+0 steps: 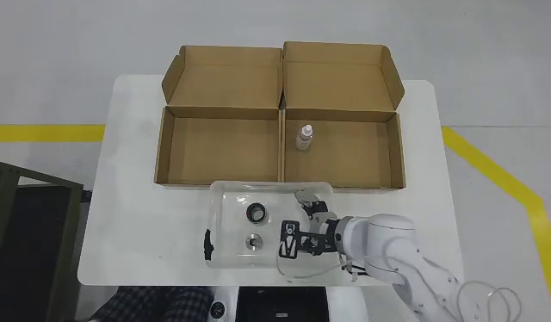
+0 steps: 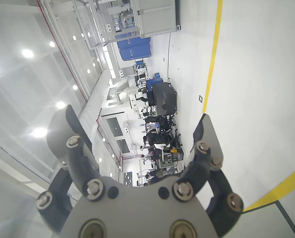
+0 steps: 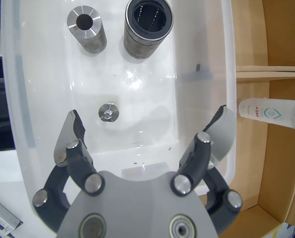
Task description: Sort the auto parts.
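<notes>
The right gripper (image 3: 147, 121) hangs over the right half of a clear plastic bin (image 3: 230, 50), its jaws released and spread wide with nothing between them but air. One jaw lines up with the bin wall on the box side. Below it on the bin floor lies a small steel disc (image 3: 108, 112), nearer the other jaw. Further along, in the bin's left half, two more parts stand on end close together but apart. One is a steel sleeve (image 3: 86, 29) with a bore through it, towards the bench's near edge. The other is a black-rimmed linear bearing (image 3: 147, 25), towards the boxes. The bin's walls ring all three. The bin sits at the middle of the near edge of the white bench (image 1: 129, 193), hard against two open cardboard boxes side by side across the far half. The left box (image 1: 219, 150) holds nothing. The right box (image 1: 353, 154) holds a white bottle (image 1: 304, 137) standing close to the wall the boxes share. The left gripper (image 2: 137, 117) points out at the room, jaws released and holding nothing.
</notes>
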{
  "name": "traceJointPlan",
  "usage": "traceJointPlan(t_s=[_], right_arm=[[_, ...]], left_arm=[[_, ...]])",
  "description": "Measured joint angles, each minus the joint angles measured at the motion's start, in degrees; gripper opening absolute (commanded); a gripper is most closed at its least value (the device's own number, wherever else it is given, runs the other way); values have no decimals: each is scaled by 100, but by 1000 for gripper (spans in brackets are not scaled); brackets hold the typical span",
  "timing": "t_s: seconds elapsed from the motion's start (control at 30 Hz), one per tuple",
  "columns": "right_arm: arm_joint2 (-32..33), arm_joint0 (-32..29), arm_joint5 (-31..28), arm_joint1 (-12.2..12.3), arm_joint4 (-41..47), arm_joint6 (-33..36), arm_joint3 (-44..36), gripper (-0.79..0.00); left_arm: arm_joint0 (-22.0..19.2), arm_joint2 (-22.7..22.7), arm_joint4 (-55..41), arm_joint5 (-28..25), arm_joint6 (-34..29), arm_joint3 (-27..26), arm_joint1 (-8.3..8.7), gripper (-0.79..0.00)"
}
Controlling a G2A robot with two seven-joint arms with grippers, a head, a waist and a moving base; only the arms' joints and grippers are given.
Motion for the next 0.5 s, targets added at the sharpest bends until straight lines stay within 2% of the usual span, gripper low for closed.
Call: traceJointPlan(t_s=[0.4,0.5], right_arm=[[-368,194,51,-37,-99,213,287,-175],[-433,242,54,-46,-87,257,375,-259]], left_arm=[[0,0,0,0,0,0,0,0],[0,0,0,0,0,0,0,0]])
